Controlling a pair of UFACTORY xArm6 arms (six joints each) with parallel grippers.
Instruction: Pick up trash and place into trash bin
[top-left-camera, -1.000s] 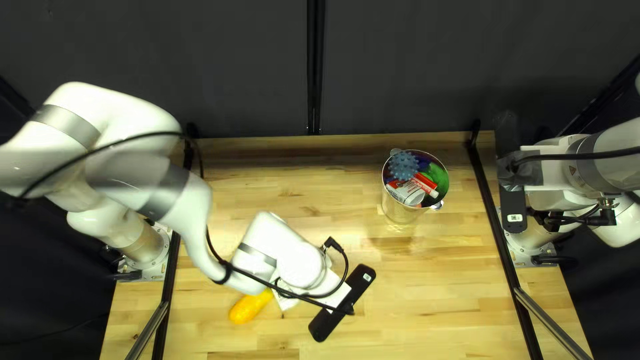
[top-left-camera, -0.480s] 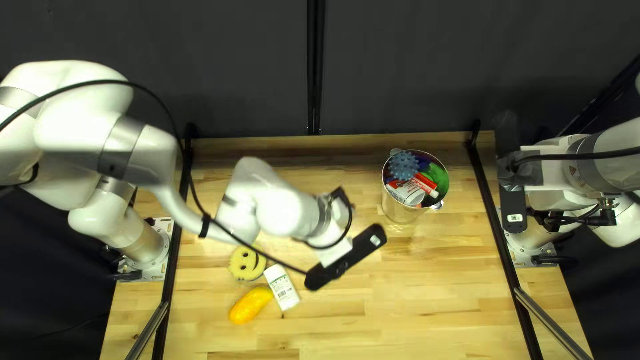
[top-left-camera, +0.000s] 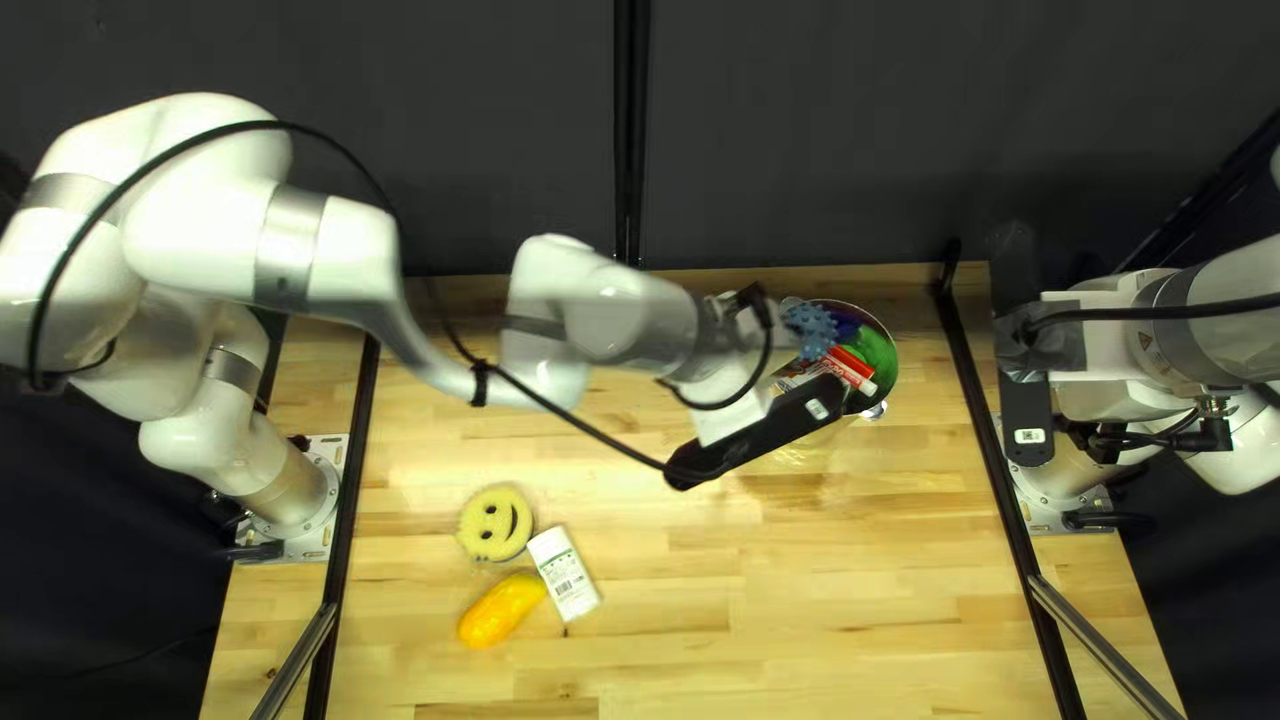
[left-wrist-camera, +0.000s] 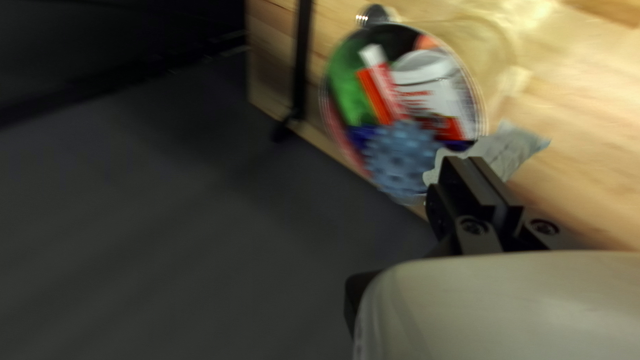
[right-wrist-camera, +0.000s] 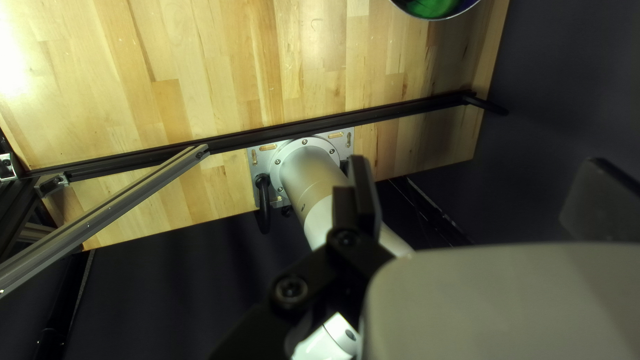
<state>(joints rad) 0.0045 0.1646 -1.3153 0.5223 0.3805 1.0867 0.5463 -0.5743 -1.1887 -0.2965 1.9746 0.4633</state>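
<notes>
A pale wood worktop [top-left-camera: 800, 574] is spreading below the left gripper [top-left-camera: 760, 434], its grain showing in mixed honey strips, and a dark curtain [top-left-camera: 800, 134] is hanging beyond its far edge. Black rails [top-left-camera: 347, 534] are running along both sides. Well apart from the left jaws, toward the near edge, a yellow smiley [top-left-camera: 495, 522], a white pack [top-left-camera: 566, 574] and a yellow fruit [top-left-camera: 502, 611] are lying together. The left jaws are standing narrow, pinching a wrapper [left-wrist-camera: 510, 148]. It is looking crumpled and silvery grey, sticking out past both sides of the fingertips, one end spreading wider and catching light. Ahead of those jaws, the bin [top-left-camera: 896, 360] is standing with its round mouth turned up, holding a blue spiky ball [left-wrist-camera: 402, 157], something green [left-wrist-camera: 350, 83] and some red-and-white things [left-wrist-camera: 427, 87]. The wrapper is showing close by the ball and rim; whether it is touching them, I cannot tell. The right gripper [top-left-camera: 1024, 400] is hanging over the worktop's other side, its jaws standing wide, nothing lying between them.
</notes>
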